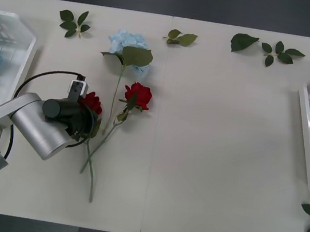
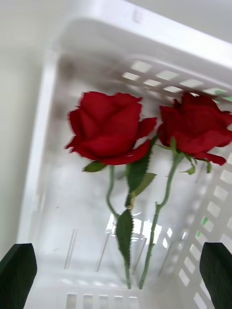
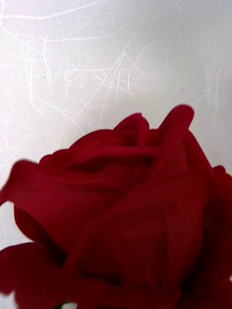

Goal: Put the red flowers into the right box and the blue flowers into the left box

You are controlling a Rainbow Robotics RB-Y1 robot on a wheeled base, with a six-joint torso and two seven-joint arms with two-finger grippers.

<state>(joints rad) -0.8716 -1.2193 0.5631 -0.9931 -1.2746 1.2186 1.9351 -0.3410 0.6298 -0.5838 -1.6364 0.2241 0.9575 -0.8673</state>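
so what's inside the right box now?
Two red roses lie in the right box, heads side by side, stems running along its floor. The right gripper hovers above, jaws open. The front view cuts off most of the box, so the rest is unseen.

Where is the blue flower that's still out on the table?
In the front view, the blue flower lies on the table's far left-centre, between two leaf sprigs. Its stem runs down toward a red rose and the left pincer.
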